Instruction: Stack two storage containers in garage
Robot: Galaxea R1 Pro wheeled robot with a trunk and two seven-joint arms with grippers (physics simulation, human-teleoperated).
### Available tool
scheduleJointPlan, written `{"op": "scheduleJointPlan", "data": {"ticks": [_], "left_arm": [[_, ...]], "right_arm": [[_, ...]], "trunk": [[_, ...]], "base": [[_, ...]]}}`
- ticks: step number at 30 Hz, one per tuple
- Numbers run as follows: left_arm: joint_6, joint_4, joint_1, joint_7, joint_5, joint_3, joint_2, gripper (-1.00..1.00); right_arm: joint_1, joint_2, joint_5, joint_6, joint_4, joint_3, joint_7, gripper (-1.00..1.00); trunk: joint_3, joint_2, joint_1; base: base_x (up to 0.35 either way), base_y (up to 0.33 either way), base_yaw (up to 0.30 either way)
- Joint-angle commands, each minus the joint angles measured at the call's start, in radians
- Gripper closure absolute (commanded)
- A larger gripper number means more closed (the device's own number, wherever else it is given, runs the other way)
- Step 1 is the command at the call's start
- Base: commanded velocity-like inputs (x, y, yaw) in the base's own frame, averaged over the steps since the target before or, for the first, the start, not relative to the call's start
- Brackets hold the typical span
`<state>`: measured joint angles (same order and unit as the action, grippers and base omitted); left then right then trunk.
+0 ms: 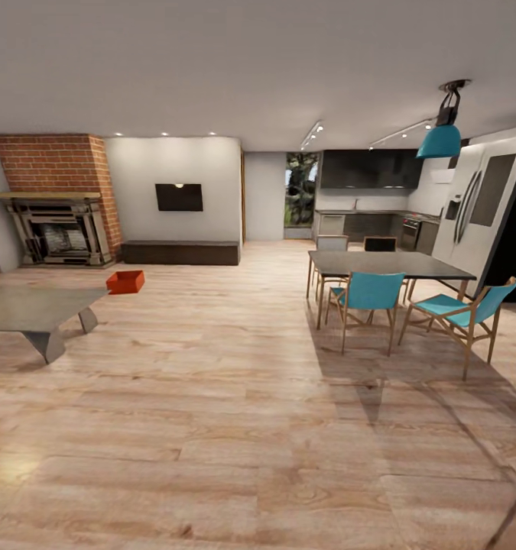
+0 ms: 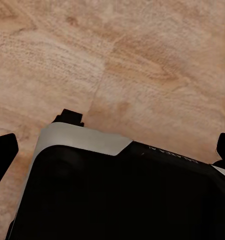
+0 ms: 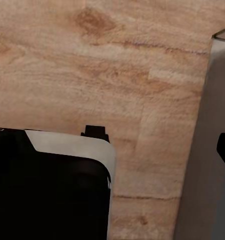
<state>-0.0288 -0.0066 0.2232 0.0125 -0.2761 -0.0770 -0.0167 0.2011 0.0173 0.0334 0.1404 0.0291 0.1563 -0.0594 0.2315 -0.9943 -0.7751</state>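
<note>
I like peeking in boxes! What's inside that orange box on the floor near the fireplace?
The orange box sits far away on the wood floor. It is open on top, but only a sliver of its inside shows from here, and nothing pokes out. Its bottom is hidden by its front wall.

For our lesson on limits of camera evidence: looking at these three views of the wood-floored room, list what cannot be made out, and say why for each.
- Second storage container: the head view shows one orange-red container; another may sit behind the grey table, cannot tell.
- Container contents: too small and far away in the head view.
- Gripper states: both wrist views look over the robot's dark base to wood floor; fingers are cut off at the edges.
</note>
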Motion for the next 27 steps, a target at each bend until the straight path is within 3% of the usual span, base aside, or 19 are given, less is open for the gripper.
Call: {"op": "scheduleJointPlan", "data": {"ticks": [1,8,27], "left_arm": [[-0.003,0.001,0.001,0.001,-0.002,-0.007,0.0,-1.0],[-0.003,0.002,0.001,0.002,-0.002,-0.007,0.0,-1.0],[-0.003,0.002,0.001,0.001,-0.002,-0.007,0.0,-1.0]], "right_arm": [[0.001,0.0,0.003,0.005,0.003,0.008,-0.003,-1.0],[0.001,0.0,0.003,0.005,0.003,0.008,-0.006,-1.0],[0.001,0.0,0.003,0.006,0.003,0.008,-0.007,-1.0]], "trunk": [[0.001,-0.001,-0.001],[0.001,-0.001,-0.001],[0.001,-0.001,-0.001]], "base": [[0.322,0.0,0.0],[0.322,0.0,0.089],[0.322,0.0,0.262]]}}
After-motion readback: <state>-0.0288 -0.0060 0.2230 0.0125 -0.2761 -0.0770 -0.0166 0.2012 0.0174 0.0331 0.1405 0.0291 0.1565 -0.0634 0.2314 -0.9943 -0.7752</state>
